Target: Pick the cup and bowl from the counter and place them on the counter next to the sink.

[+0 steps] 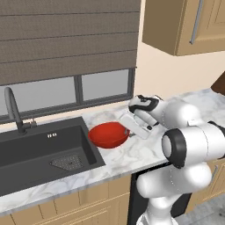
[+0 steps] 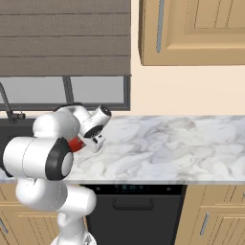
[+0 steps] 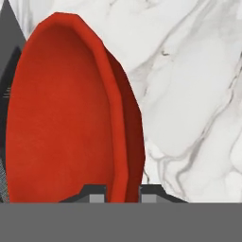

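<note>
One item of the two, the bowl [image 1: 108, 134], can be accounted for, and it sits beside the sink [image 1: 41, 151] on the white marble bench [image 1: 132, 160] in the left base view, its near edge just off the basin's right rim; the arm reaches in from the right and the gripper [image 1: 128, 132] meets the bowl's right rim, with the curved tap [image 1: 13, 110] well behind at the far left. From the right base view the arm's white body hides most of this; a sliver of the red bowl [image 2: 75, 144] shows under the wrist, low against the bench [image 2: 167, 148], and the long stretch of marble to the right carries nothing that can be made out. In the hand view the bowl [image 3: 66, 113] lies close under the camera and the two fingers [image 3: 98, 194] stand either side of its rim, narrowly parted and apparently clamped on it; the marble [image 3: 189, 94] runs alongside. As a judgement, the bowl looks to be at its place by the sink, whether it is fully set down cannot be told, and letting go is what remains for it; the cup's whereabouts cannot be told from these pictures, so that half of the job stays an open question.
</note>
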Controlling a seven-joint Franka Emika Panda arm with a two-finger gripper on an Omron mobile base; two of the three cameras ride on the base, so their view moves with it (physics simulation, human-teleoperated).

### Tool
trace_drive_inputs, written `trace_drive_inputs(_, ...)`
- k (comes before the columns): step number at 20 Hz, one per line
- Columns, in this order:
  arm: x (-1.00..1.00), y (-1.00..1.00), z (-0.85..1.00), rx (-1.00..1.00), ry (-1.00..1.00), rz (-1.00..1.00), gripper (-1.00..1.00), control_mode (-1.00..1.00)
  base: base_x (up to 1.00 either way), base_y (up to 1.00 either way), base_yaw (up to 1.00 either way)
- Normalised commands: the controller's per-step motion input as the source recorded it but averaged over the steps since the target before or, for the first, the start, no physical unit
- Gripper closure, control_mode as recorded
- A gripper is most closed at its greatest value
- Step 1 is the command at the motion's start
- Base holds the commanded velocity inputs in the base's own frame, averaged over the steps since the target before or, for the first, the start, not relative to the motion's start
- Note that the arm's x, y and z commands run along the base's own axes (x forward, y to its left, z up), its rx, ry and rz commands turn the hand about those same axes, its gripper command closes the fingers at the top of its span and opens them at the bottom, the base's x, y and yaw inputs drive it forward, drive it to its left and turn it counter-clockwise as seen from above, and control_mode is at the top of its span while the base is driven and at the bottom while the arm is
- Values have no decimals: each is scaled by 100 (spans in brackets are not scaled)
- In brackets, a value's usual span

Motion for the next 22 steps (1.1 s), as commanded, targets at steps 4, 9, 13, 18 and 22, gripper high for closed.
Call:
trace_drive_inputs(4,3,0,-32,0,-11,0,100,-100,0,0,0)
trace_drive_inputs(9,0,0,-31,0,-7,0,100,-100,0,0,0)
trace_drive_inputs(13,0,4,-20,0,-2,0,100,-100,0,0,0)
trace_drive_inputs(18,0,0,0,0,0,0,100,-100,0,0,0)
trace_drive_inputs(22,0,0,0,0,0,0,-100,-100,0,0,0)
